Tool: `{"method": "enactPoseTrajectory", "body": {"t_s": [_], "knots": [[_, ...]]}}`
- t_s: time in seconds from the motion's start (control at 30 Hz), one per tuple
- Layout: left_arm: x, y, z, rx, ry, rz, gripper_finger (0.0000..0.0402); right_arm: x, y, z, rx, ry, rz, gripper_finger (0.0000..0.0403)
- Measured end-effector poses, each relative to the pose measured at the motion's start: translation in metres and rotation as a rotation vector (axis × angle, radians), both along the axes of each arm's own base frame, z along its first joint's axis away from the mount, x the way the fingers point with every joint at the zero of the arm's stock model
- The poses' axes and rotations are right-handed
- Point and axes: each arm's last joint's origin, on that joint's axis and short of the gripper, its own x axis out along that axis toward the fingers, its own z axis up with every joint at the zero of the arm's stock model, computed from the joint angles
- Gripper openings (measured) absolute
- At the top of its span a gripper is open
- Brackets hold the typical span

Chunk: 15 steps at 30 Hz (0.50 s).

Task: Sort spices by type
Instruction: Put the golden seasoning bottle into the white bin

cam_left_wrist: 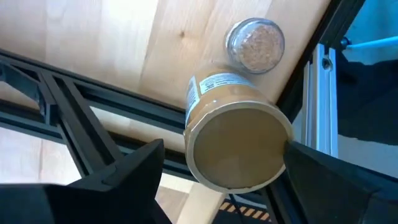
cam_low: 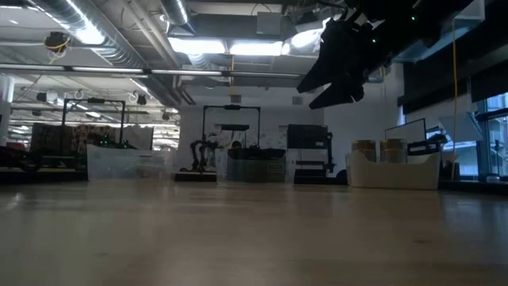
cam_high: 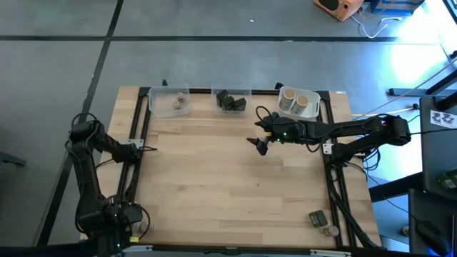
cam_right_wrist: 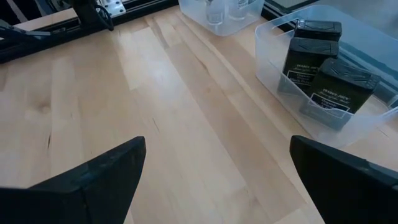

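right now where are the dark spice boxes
In the high view three sit in the middle clear tub at the table's far edge: dark boxes, between two other tubs; the rest is on the table at the near right.

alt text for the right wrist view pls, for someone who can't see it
Three dark grey boxy spice blocks stand inside a clear tub on a pale wooden table. The right gripper, jaws open and empty, frames the bottom; another clear tub sits farther off.

Tan cylinder (cam_left_wrist: 239, 146) with pale label; dark grey blocks (cam_right_wrist: 326, 78) bore pale print; table (cam_high: 235, 182) was light wood.
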Motion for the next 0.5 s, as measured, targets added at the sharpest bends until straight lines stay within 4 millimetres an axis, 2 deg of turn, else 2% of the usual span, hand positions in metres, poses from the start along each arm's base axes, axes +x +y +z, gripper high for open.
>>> {"method": "enactPoseTrajectory", "body": {"t_s": [0.27, 0.5], "knots": [[-0.002, 0.006, 0.011, -0.009, -0.006, 0.012, 0.0312, 0.0, 0.0, 0.0, -0.002, 0.001, -0.003, 0.0396], [-0.001, 0.005, 0.011, -0.012, -0.025, 0.004, 0.0312, 0.0, 0.0, 0.0, -0.004, 0.001, -0.006, 0.0396]]}}
